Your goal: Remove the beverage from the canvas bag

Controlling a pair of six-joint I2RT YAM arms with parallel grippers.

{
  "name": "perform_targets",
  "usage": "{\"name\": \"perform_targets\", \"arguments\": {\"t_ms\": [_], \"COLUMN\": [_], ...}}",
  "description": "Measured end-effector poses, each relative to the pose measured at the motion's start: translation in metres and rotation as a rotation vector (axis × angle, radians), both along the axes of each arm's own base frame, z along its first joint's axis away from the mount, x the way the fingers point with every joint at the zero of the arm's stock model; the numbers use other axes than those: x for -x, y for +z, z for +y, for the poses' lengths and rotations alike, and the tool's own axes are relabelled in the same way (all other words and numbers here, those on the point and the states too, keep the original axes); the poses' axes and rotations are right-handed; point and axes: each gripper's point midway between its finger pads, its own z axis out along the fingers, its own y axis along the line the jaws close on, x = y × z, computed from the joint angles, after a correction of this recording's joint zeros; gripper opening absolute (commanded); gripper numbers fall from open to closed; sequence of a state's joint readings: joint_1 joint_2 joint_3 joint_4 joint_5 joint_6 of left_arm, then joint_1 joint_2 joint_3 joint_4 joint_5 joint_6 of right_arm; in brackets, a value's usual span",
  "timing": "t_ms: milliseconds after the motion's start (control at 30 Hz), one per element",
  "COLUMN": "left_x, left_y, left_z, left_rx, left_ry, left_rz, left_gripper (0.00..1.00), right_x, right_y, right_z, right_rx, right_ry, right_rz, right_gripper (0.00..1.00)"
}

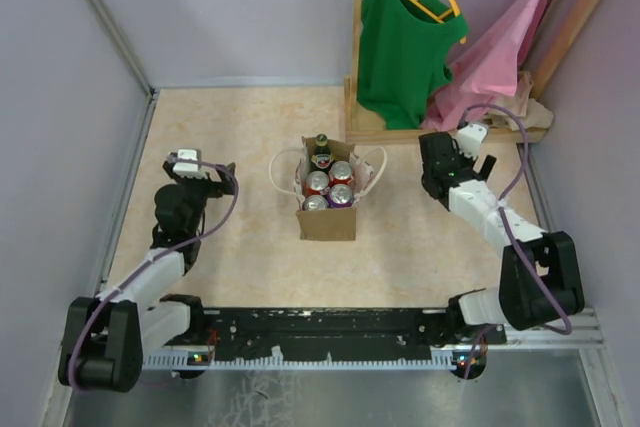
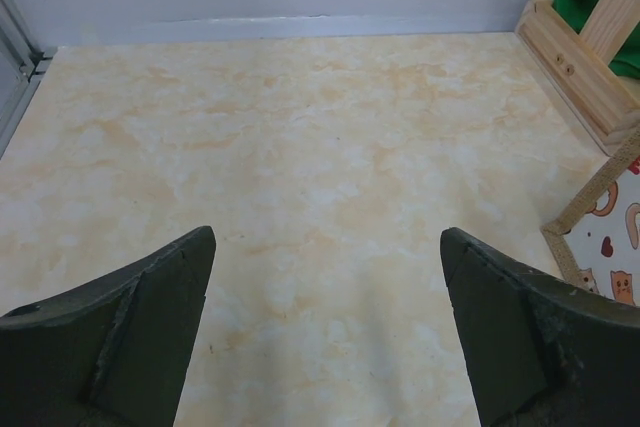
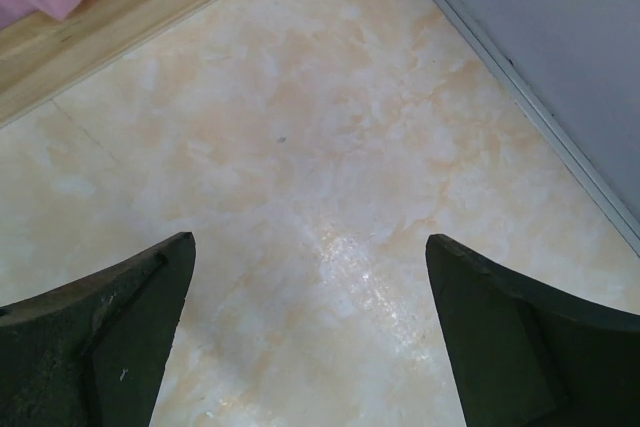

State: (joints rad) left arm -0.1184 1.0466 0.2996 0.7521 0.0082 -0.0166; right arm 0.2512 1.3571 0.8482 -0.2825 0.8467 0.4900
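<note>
Standing upright between the two grippers, on the marbled table (image 1: 230, 137): canvas bag (image 1: 326, 219), top gaping open. Sitting inside: dark bottle (image 1: 321, 151) at the far end, four cans (image 1: 330, 187) packed just nearer.

Hovering well to the left of the bag: left gripper (image 2: 328, 242), jaws spread wide, gripping nothing, a corner of the bag peeking in beyond its right finger.

Hovering to the right of the bag, near the foot of the wooden rack (image 1: 356, 27): right gripper (image 3: 310, 242), likewise gaping wide, holding nothing, tabletop showing between the fingers.

Hanging on the rack beyond the right gripper: green top (image 1: 400, 37), pink cloth (image 1: 500, 57).
</note>
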Motion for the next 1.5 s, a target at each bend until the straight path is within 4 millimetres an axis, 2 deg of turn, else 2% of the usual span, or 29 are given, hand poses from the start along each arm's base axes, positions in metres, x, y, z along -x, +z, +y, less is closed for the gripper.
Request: {"name": "perform_targets", "arguments": {"t_ms": [167,233,300,467,667,767,867,967,1033,1167,1333,1400,1433,1500], "left_x": [0.005,0.005,0.005,-0.001,-0.006,-0.007,-0.009,-0.010,-0.008,-0.005,0.003,0.008,0.010,0.015], "left_y": [0.010,0.018,0.027,0.060,0.099,0.124,0.141,0.146,0.140,0.125,0.097,0.091,0.088,0.082], "left_z": [-0.005,-0.007,-0.007,-0.011,-0.027,-0.037,-0.046,-0.055,-0.060,-0.074,-0.104,-0.112,-0.117,-0.124], "left_rx": [0.000,0.002,0.005,0.020,0.026,0.037,0.059,0.092,0.112,0.121,0.109,0.104,0.102,0.099], "left_ry": [-0.017,-0.020,-0.019,-0.033,-0.115,-0.171,-0.218,-0.258,-0.283,-0.331,-0.404,-0.427,-0.440,-0.460], "left_rz": [-0.022,-0.035,-0.050,-0.095,-0.125,-0.139,-0.131,-0.101,-0.075,-0.027,0.067,0.083,0.089,0.102], "left_gripper": [1.00,1.00,1.00,1.00,1.00,1.00,1.00,1.00,1.00,1.00,0.98,0.90,0.81,0.41], "right_x": [-0.003,-0.004,-0.003,0.003,0.014,0.023,0.031,0.037,0.040,0.041,0.034,0.034,0.034,0.034], "right_y": [0.021,0.036,0.049,0.099,0.168,0.198,0.221,0.230,0.229,0.212,0.190,0.188,0.189,0.191], "right_z": [0.020,0.025,0.039,0.050,0.063,0.080,0.104,0.134,0.155,0.195,0.219,0.222,0.223,0.226], "right_rx": [0.025,0.043,0.048,0.010,-0.084,-0.114,-0.125,-0.111,-0.089,-0.044,-0.029,-0.033,-0.037,-0.046], "right_ry": [0.052,0.069,0.114,0.177,0.286,0.379,0.477,0.578,0.639,0.751,0.812,0.824,0.828,0.841], "right_rz": [-0.024,-0.051,-0.079,-0.202,-0.383,-0.459,-0.508,-0.510,-0.497,-0.434,-0.368,-0.367,-0.370,-0.380], "right_gripper": [0.99,0.99,0.99,0.99,0.99,0.99,0.99,0.98,0.95,0.89,0.68,0.57,0.48,0.32]}}
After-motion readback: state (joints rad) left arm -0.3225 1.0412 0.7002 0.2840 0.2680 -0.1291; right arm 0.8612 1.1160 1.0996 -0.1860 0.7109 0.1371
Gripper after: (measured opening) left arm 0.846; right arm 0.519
